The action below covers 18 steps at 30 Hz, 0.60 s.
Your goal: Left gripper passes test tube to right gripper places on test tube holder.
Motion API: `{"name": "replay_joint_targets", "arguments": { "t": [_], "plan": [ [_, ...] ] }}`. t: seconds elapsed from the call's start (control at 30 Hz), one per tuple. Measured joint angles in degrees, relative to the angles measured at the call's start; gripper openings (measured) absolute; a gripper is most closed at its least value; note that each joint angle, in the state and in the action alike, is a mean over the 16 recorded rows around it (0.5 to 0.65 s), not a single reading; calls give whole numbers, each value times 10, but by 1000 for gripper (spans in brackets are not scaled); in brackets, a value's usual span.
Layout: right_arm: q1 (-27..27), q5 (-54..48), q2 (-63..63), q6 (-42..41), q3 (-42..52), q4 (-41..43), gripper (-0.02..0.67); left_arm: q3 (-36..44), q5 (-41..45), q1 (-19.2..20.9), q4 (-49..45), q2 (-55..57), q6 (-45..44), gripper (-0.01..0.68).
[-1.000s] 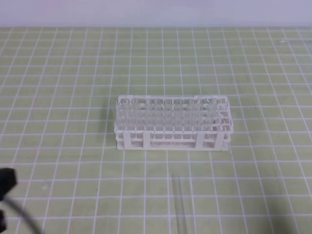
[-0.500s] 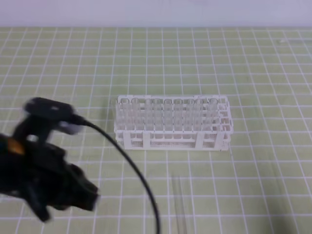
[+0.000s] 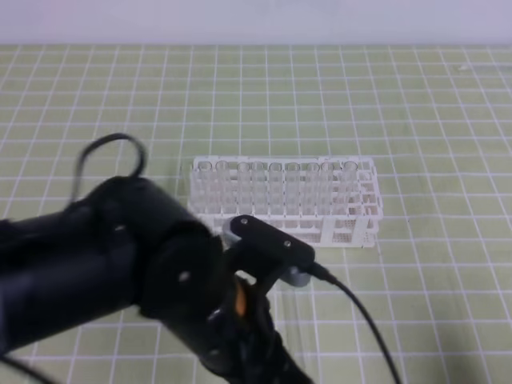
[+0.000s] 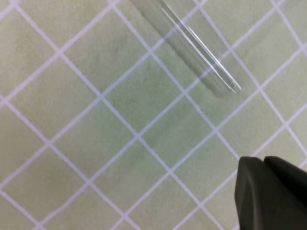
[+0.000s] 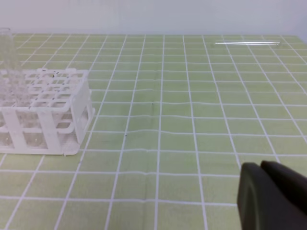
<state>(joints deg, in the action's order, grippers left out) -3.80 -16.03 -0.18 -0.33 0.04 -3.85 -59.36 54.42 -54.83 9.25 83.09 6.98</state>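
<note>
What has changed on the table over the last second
The left arm swept in from the lower left edge toward the middle, and now hangs over the test tube lying flat on the mat, partly hiding it from above. Nothing has been gripped. The test tube holder and the tube have not moved.

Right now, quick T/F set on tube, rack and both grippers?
1. The slim clear glass test tube lies flat on the green grid mat. True.
2. The left gripper is clamped on that tube. False: it is shut on nothing, clear of the tube.
3. The white plastic lattice rack already holds a row of tubes. True.
4. The rack has tipped onto its side. False: it stands upright.
5. The right gripper is holding a tube. False: it is shut and empty.
</note>
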Motion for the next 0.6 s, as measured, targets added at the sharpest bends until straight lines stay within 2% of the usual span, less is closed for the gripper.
{"name": "replay_joint_targets", "arguments": {
  "t": [0.27,0.37,0.6],
  "plan": [
    [0,0,0,0,0,0,-18,-54,31,-13,-4,85,93,30],
    [0,0,0,0,0,0,-18,-67,36,-13,-3,107,129,69],
    [0,0,0,0,0,0,-18,-75,11,-13,6,127,206,211]
  ]
}}
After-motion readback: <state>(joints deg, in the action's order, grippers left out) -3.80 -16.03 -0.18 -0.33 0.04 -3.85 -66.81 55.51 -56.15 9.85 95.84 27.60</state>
